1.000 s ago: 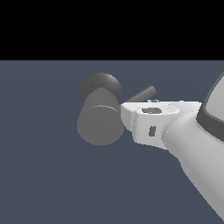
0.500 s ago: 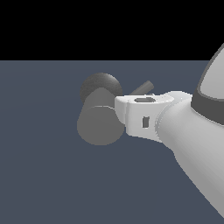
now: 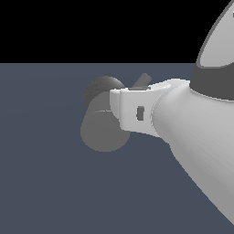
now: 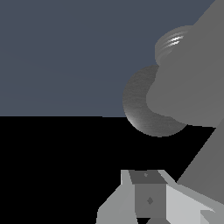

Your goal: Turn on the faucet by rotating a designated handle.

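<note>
One arm is all that works here, and its gripper (image 3: 119,109) sits pressed up against the side of the faucet (image 3: 104,131) that faces the exterior view's right; whether its jaws are spread or closed I cannot tell, since the white hand blocks them in the exterior view and the wrist view shows only a pale wedge of finger (image 4: 146,199) at the edge of the frame. Just beyond the top of the hand a short dark tip of the handle (image 3: 142,81) pokes out, slanting up toward the exterior view's right, with most of its length hidden behind the hand. The faucet lies as a thick matte grey cylinder with its flat round end turned toward the exterior camera and a darker round base (image 3: 103,87) behind it. I judge the step in hand to be the push on the handle itself, contact seemingly made or very near. The next move, I think, calls for a sweep around the cylinder's axis that keeps the rod against the finger. Beyond that, the bulky forearm (image 3: 201,137) fills the exterior view's right and is cut off by the frame.
</note>
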You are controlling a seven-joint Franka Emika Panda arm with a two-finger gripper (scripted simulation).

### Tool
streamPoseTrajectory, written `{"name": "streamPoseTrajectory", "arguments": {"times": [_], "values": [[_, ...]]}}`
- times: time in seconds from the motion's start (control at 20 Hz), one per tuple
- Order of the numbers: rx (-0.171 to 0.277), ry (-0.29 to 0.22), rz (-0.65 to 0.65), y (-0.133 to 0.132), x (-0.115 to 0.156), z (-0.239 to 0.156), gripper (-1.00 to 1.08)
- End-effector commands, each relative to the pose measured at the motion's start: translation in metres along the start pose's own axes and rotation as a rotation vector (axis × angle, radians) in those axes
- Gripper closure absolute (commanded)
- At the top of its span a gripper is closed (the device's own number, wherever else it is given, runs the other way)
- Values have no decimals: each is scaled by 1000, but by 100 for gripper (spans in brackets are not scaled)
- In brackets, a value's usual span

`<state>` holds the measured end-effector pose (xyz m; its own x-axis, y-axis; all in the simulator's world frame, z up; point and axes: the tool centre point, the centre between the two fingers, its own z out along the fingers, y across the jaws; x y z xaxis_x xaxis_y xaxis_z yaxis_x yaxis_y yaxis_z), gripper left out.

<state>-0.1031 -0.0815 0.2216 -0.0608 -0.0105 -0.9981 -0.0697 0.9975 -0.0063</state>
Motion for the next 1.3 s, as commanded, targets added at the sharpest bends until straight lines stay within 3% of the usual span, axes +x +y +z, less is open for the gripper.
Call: {"name": "streamPoseTrajectory", "arguments": {"times": [0.0, 0.1, 0.15, 1.25], "values": [[-9, -57, -2, 9, -27, 6, 108], [-9, -60, -2, 11, -30, 6, 108], [16, 11, 9, -5, 5, 2, 108], [-8, -57, -2, 66, -58, 4, 108]]}}
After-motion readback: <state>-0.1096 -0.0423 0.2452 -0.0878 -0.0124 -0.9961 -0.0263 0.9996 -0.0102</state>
